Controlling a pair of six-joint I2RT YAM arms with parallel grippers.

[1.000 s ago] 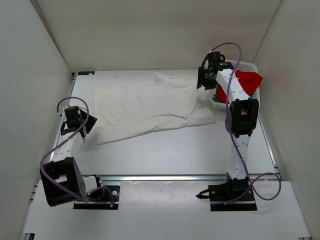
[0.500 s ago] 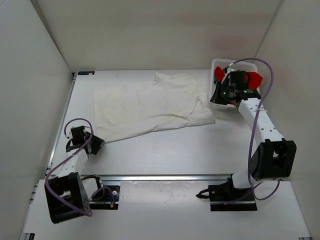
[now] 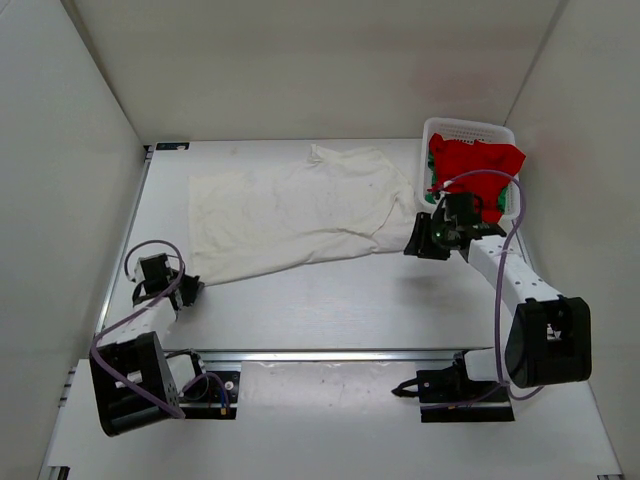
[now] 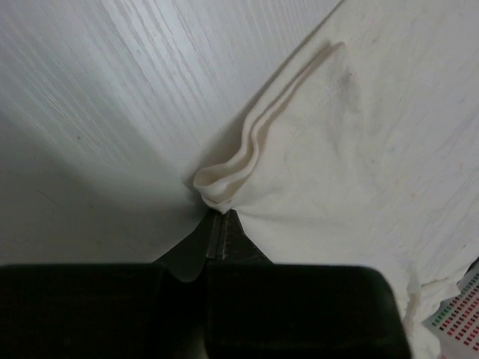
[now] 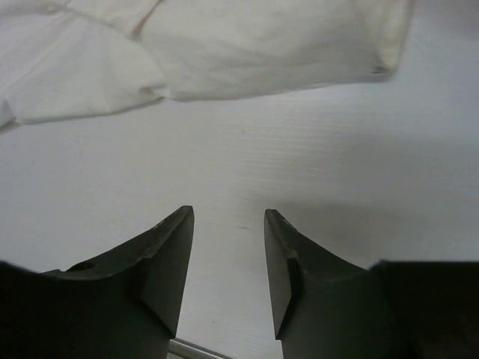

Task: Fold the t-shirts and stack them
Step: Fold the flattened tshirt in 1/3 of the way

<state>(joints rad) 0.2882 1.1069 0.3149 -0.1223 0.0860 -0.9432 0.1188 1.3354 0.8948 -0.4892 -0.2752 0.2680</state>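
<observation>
Currently the left arm sits folded low by its base at the near left of the table (image 3: pixel 330 300), with its forearm reaching to the near-left corner of the off-white t-shirt (image 3: pixel 295 210). The left gripper (image 4: pixel 217 221) is closed. In the left wrist view the jaws meet with no gap, and the shirt's doubled hem corner is bunched right at the tips, pinched and a bit raised off the table.

The right arm is stretched forward and angled inward, with its wrist just in front of the white basket (image 3: pixel 470 125). The right gripper (image 5: pixel 227 212) points left toward the shirt's near-right sleeve. Its jaws are apart with only bare table between them, and it holds nothing. The sleeve edge lies near, ahead of the fingertips, not touching them.

The off-white t-shirt is spread flat and unfolded across the far middle of the table. It is wrinkled, its near edge runs diagonally, and one sleeve sticks out toward the basket. The cloth shows faint speckles in the wrist view.

The red t-shirt (image 3: pixel 475 160) is crumpled in the basket at the far right corner and spills over the rim. A bit of the green t-shirt (image 3: pixel 437 186) shows under it at the basket's left side and is mostly hidden. Both are unfolded.
</observation>
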